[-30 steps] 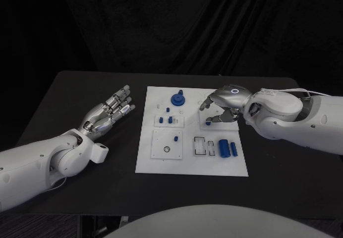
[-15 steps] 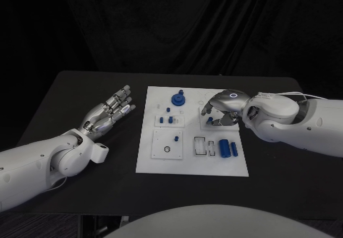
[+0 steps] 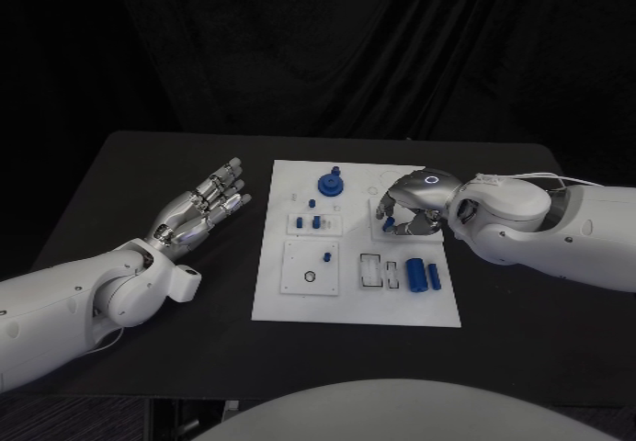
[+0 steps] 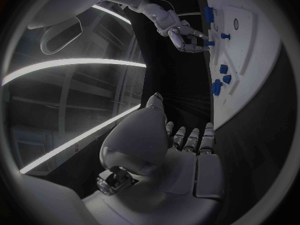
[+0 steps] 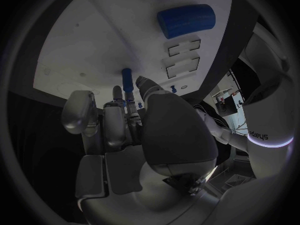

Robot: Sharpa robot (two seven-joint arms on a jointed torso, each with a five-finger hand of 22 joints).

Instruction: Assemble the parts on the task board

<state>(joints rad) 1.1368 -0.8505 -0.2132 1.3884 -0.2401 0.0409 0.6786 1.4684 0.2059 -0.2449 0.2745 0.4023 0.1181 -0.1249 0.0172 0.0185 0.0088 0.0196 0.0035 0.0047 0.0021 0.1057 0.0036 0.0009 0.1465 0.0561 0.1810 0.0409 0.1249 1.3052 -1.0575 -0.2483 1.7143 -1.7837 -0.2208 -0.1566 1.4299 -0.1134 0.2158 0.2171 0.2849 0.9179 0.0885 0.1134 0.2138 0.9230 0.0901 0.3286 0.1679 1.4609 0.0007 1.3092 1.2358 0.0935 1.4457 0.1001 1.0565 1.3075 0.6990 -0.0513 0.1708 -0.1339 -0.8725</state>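
Pinching a small blue peg at its fingertips, the right hand should lower it straight; the left hand lies released.

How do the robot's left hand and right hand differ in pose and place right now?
The left hand lies off the task board, fingers spread, holding nothing. The right hand is over the board, fingers curled round a small blue peg. Both are silver, on white arms.
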